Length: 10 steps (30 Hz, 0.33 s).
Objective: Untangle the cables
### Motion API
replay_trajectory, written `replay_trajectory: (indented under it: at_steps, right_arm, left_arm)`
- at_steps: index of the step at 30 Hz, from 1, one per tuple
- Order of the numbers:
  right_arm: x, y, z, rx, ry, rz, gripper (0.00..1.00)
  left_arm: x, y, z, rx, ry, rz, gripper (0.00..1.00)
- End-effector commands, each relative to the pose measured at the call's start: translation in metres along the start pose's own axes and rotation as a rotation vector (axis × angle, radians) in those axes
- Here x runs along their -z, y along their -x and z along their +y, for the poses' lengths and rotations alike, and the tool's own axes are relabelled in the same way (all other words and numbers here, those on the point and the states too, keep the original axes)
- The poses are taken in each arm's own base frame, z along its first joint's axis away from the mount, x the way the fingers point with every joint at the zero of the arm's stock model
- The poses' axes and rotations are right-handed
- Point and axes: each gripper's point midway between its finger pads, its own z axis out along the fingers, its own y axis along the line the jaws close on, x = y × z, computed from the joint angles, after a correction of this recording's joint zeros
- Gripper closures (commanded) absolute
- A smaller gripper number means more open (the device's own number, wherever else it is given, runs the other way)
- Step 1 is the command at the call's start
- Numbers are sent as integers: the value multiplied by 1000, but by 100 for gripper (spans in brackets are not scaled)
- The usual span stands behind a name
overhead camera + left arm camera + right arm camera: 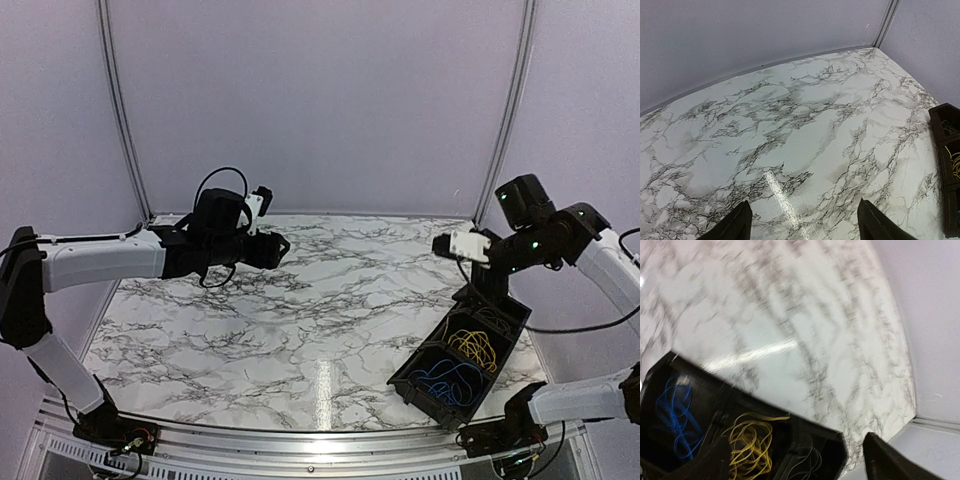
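The cables lie sorted in a black divided box (pixel 420 385) at the table's right front. Blue cables (pixel 446 378) fill the near compartment, yellow cables (pixel 473 348) the middle one, thin black cables (pixel 490 320) the far one. In the right wrist view the blue cables (pixel 675 415), yellow cables (pixel 747 445) and black cables (pixel 810 460) sit just below my open right gripper (pixel 795 465), which holds nothing. That right gripper (pixel 488 290) hovers over the box's far end. My left gripper (pixel 278 248) hangs open and empty above the table's back left.
From the left wrist, the marble tabletop (pixel 800 130) spreads ahead with the box (pixel 945 130) at the right edge. The rear wall and a corner post (pixel 510 110) close off the back. The table's right edge (pixel 910 405) runs close to the box.
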Motion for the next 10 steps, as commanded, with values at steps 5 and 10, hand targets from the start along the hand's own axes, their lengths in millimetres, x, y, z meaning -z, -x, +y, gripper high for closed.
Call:
replay_trajectory:
  at_steps: [5, 10]
  right_arm:
    - [64, 24, -162, -489, -592, -429, 1]
    - [52, 20, -196, -680, -675, -518, 5]
  left_arm:
    - [41, 35, 26, 9, 152, -102, 20]
    - [68, 44, 41, 53, 223, -152, 7]
